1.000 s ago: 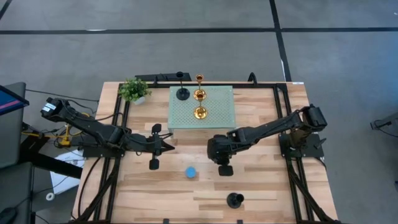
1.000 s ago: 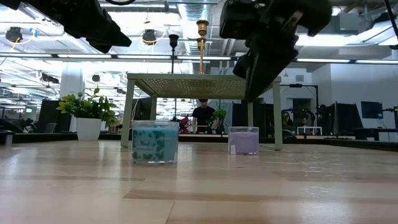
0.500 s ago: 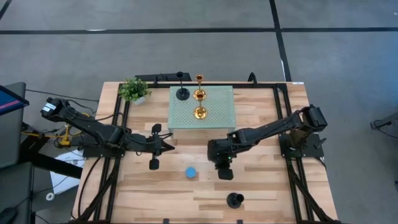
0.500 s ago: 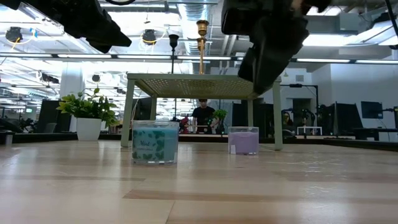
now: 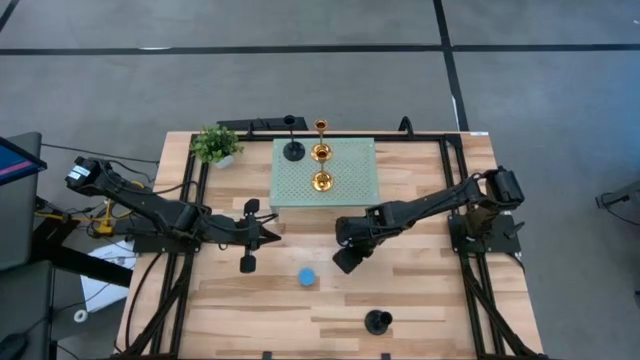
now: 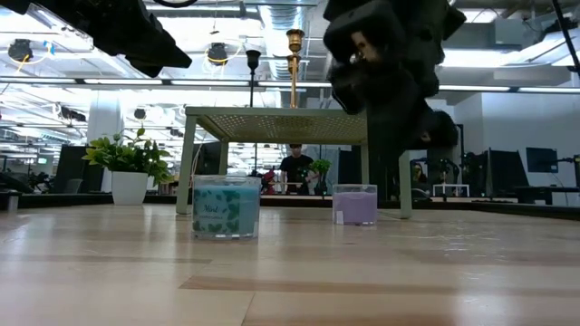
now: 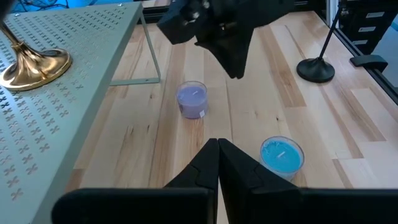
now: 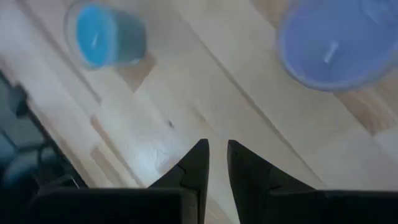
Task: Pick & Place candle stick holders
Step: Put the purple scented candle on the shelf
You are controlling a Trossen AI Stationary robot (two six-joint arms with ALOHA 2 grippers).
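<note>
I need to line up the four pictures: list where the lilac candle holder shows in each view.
High view: not visible, hidden under the right arm.
Low view: lilac candle holder, right of centre, under the mint-green stand.
Left wrist view: centre.
Right wrist view: upper right.
Shared landmark: blue candle holder.

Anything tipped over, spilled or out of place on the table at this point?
Nothing stands out. The blue holder and lilac holder stand upright on the wood, both gold holders and one black holder are upright on the mint-green stand, and another black holder stands near the front edge.
</note>
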